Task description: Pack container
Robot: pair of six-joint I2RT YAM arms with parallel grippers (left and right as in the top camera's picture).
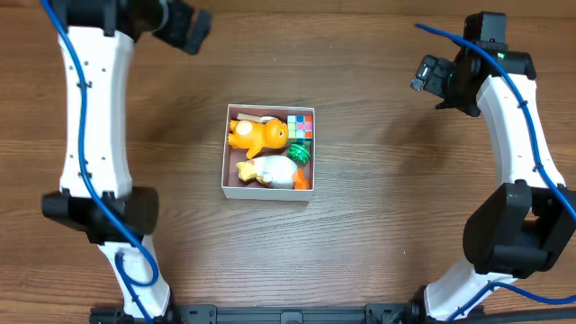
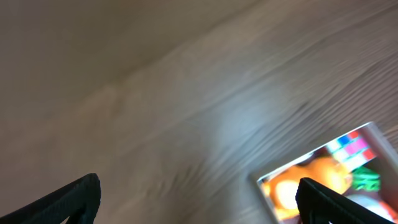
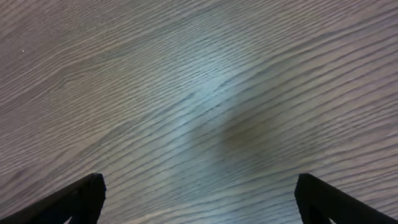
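Observation:
The container (image 1: 266, 192), a shallow square box with thin white walls, sits mid-table. Packed inside are an orange toy (image 1: 256, 133), a white and orange toy (image 1: 270, 171), a multicoloured cube (image 1: 301, 123) and a small green piece (image 1: 300, 153). My left gripper (image 1: 187, 30) hovers open at the far left, well away from the box. The blurred left wrist view shows the container's rim (image 2: 317, 149) at lower right, partly behind one finger (image 2: 323, 202), with the left gripper (image 2: 198, 186) holding nothing. My right gripper (image 1: 428, 76) is raised far right, and it (image 3: 199, 186) stands open over bare wood.
The wooden table (image 1: 378, 225) surrounds the box on all sides. The white left arm (image 1: 90, 108) runs down the left side and the white right arm (image 1: 517, 153) down the right, each with a blue cable.

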